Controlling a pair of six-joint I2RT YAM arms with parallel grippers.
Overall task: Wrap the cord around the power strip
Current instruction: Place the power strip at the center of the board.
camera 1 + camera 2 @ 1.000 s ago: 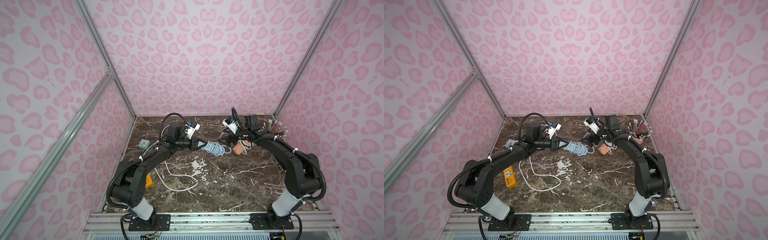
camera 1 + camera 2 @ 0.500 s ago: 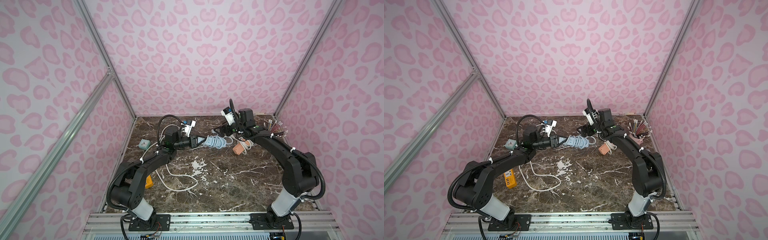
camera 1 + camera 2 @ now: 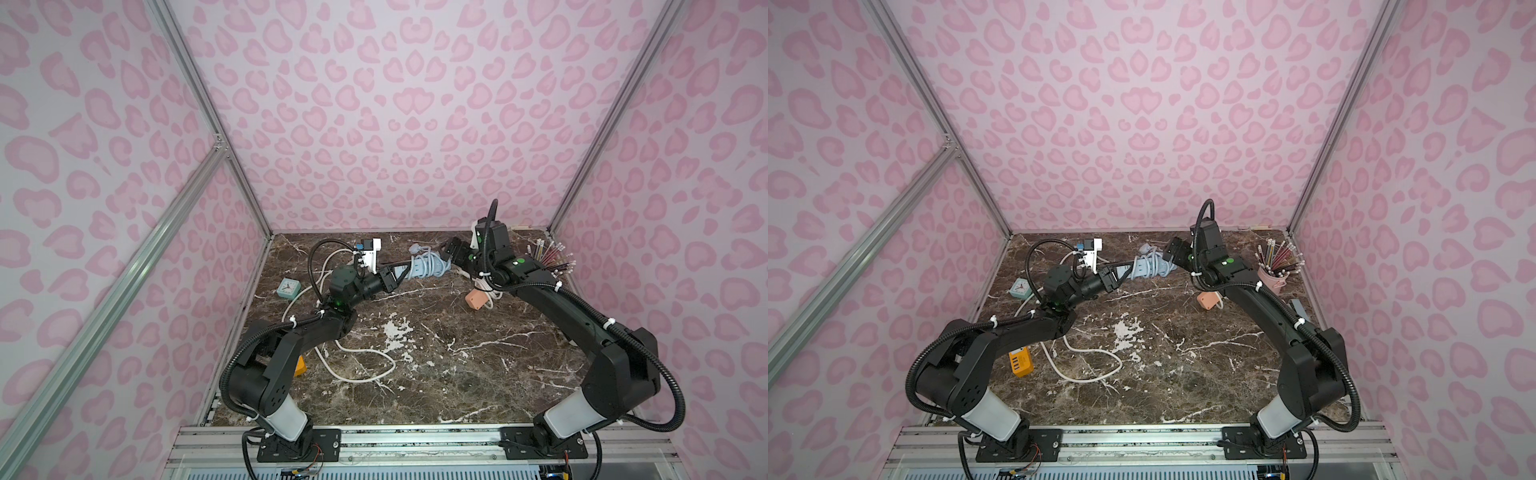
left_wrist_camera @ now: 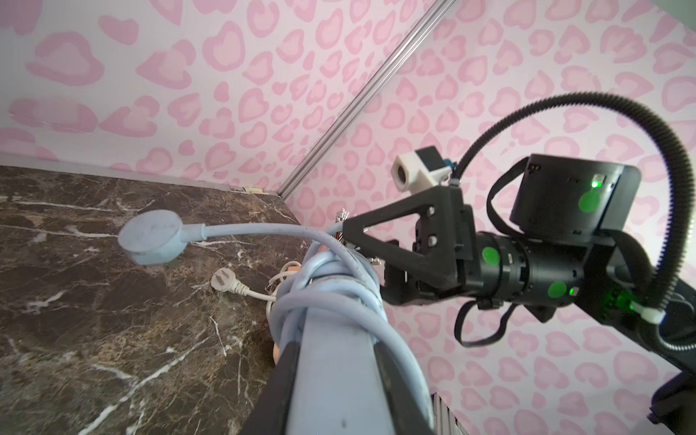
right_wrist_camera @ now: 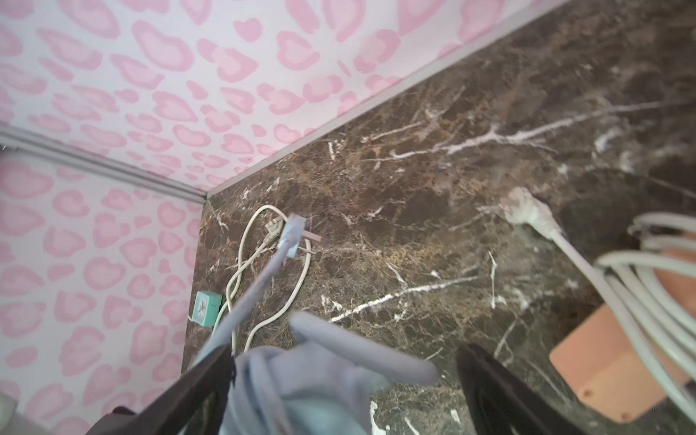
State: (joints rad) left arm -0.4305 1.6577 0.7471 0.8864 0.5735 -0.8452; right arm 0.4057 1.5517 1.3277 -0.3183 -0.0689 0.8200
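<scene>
Polished dark brown marble-look tabletop (image 3: pixel 436 374) with white veins, matt pale blue plastic power strip (image 4: pixel 331 376), smooth rubbery pale blue cord (image 4: pixel 263 231), matt black plastic left claw (image 3: pixel 394 275) and right claw (image 3: pixel 450 255), brushed aluminium frame rail (image 3: pixel 124 266), matt pink heart-print walls (image 3: pixel 395 104), ribbed black cable conduit (image 4: pixel 659 150)

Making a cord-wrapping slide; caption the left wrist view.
Left pincer grips the blue power strip, its cord coiled around it and plug sticking out; right pincer open at the far end.
</scene>
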